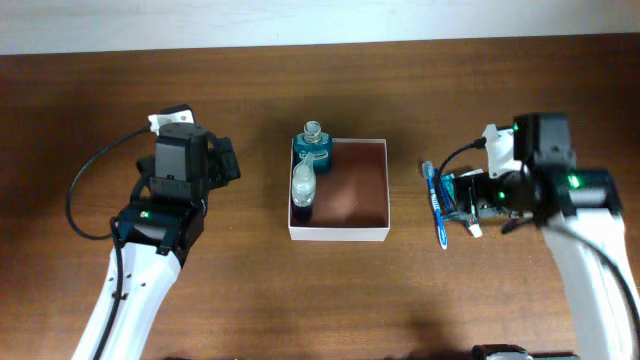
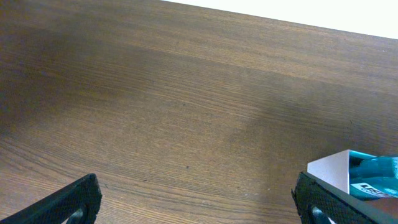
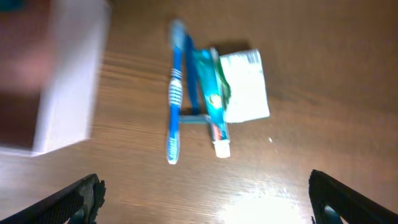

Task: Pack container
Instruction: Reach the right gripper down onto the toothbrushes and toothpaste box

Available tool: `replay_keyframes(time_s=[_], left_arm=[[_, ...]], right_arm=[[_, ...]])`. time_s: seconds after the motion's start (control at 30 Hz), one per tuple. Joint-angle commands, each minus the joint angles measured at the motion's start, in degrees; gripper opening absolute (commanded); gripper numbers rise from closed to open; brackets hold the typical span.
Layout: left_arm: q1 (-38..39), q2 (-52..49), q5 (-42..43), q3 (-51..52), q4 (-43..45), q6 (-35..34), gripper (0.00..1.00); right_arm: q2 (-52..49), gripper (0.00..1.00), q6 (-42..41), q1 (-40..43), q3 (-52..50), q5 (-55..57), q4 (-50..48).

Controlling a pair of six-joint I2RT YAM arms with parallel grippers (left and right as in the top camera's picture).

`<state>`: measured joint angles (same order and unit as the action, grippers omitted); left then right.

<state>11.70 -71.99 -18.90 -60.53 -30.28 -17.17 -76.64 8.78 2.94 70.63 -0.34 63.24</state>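
The container [image 1: 350,195] is a square shallow box with white walls and a reddish-brown inside, at the table's middle. Against its left wall stand a teal bottle [image 1: 313,146] and a clear bottle [image 1: 303,181]. A blue toothbrush [image 1: 437,205] and a teal-and-white toothpaste tube [image 3: 214,102] lie right of the box. In the right wrist view the toothbrush [image 3: 175,106] lies beyond my open right gripper [image 3: 205,196], whose fingers hold nothing. My left gripper [image 2: 196,199] is open over bare wood left of the box, with the container's corner [image 2: 333,171] by its right finger.
The dark wooden table [image 1: 330,290] runs to a pale wall at the back. A black cable [image 1: 85,190] loops beside the left arm. Both white arms reach in from the front corners.
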Motion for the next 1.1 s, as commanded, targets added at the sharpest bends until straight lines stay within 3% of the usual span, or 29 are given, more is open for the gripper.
replay_keyframes(time_s=[0.0,0.17,0.33,0.57,0.77,0.97,1.07], left_arm=[[-0.15,0.44,-0.42,-0.24,-0.26,0.07,0.99],[-0.15,0.44,-0.42,-0.24,-0.42,0.07,0.99],[-0.15,0.44,-0.42,-0.24,-0.42,0.04,0.99],[-0.13,0.44,-0.39,-0.24,-0.42,0.07,0.99],[-0.15,0.44,-0.42,-0.24,-0.42,0.07,0.99],[-0.13,0.44,-0.42,-0.24,-0.42,0.07,0.99],[-0.13,0.44,-0.42,-0.24,-0.42,0.07,0.99]], right_arm=[[-4.28,0.98,-0.26,2.84,2.25,3.19,-0.48],[-7.63,0.98,0.15,7.13,2.89,1.70,-3.89],[-8.96,0.98,5.95,9.68,2.89,-4.35,-5.53],[-14.64,0.99,10.58,10.21,2.86,-4.39,-8.33],[-21.16,0.77,12.00,10.21,2.86,-3.76,-10.19],[-25.33,0.70,12.00,10.21,2.86,-3.82,-11.61],[-26.73,0.73,12.00,10.21,2.71,-3.78,-12.20]])
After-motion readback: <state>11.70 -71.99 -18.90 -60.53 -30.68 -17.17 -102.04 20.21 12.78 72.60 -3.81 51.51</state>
